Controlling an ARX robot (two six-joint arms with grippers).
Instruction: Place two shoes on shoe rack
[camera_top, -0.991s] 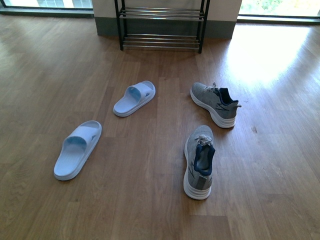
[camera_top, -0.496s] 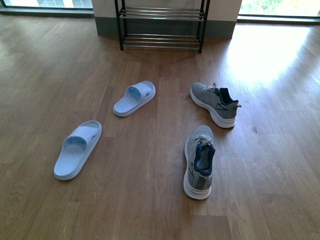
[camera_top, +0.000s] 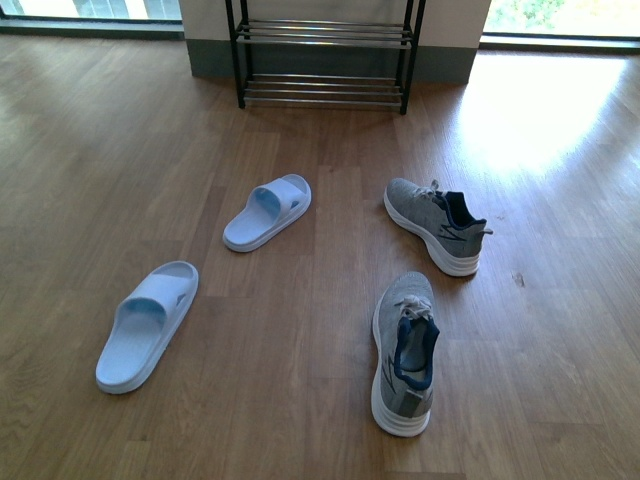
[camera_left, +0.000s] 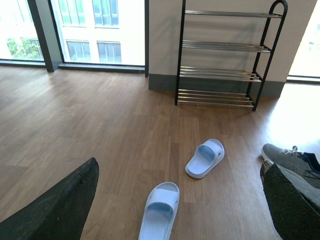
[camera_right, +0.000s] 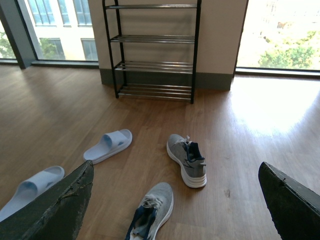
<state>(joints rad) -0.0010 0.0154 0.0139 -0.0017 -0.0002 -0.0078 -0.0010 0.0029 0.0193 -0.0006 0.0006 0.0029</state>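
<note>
Black-padded left gripper (camera_left: 179, 167) and right gripper (camera_right: 176, 166) both spread wide, clasping nothing.

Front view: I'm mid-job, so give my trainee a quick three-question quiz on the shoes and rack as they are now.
1. Do the grey sneakers lie to the robot's left or right of the pale blue slides?
2. How many slides are there: A one, B two, C three?
3. True or false: a sneaker already sits on the shoe rack.
Key: 1 right; 2 B; 3 false.
</note>
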